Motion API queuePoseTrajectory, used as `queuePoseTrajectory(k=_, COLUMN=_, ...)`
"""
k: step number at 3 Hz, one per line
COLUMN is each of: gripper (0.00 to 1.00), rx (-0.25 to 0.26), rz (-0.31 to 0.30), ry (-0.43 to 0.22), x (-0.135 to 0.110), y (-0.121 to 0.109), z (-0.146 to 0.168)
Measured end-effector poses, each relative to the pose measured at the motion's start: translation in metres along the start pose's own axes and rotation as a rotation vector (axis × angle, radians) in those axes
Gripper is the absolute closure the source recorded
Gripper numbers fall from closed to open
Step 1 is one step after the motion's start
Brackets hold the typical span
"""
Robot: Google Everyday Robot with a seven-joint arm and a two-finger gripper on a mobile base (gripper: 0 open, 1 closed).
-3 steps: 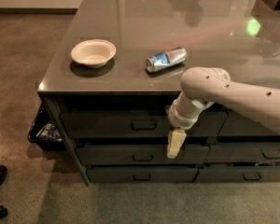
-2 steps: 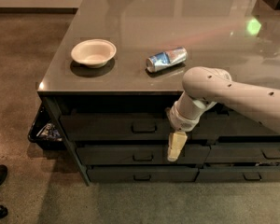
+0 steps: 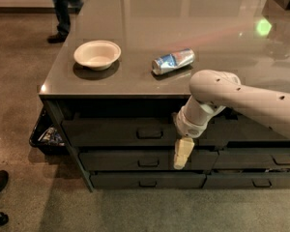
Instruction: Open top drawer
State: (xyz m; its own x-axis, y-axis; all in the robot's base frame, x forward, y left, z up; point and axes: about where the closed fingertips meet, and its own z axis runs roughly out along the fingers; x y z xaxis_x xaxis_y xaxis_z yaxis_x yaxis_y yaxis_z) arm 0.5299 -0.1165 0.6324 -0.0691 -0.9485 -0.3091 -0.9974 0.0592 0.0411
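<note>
The table (image 3: 135, 86) fills most of the view, a glossy grey top over stacks of dark metal drawers. The robot's pale arm (image 3: 251, 98) reaches in from the right along the table's front edge and bends down at the wrist.

Directly under the tabletop, in the left stack, sits the top drawer (image 3: 106, 132), the tallest front of its stack. As far as we can judge it is shut, its face in line with the shorter drawer (image 3: 116, 159) beneath. We expect it to be stiff and fairly heavy: a wide steel box on runners, not fragile, likely to resist at first and then slide. Because it is wide, a pull off centre could make it rack and bind, so we would draw straight outward from the middle.

On the tabletop a white bowl (image 3: 97, 54) and a can (image 3: 173, 62) lying on its side rest apart from each other. A hard jolt might set the can rolling.

The pincer (image 3: 182, 153) hangs pointing downward in front of the shorter drawer, below and to the right of the top drawer's handle and apart from it. We cannot tell whether it is released or clenched.

The handle (image 3: 150, 133) is the one place to take hold. It is a small rectangular loop at the centre of the front, in smooth metal, so we would hook behind its bar rather than pinch the slick face.
</note>
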Motion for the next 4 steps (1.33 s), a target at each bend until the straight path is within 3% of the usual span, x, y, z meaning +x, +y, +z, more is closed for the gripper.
queuePoseTrajectory(k=3, gripper=0.0, rx=-0.001, rz=0.019, ry=-0.017, x=-0.007, y=0.006, z=-0.008)
queuePoseTrajectory(k=4, gripper=0.0, rx=-0.038, rz=0.034, ry=-0.001, x=-0.004, y=0.026, z=-0.005)
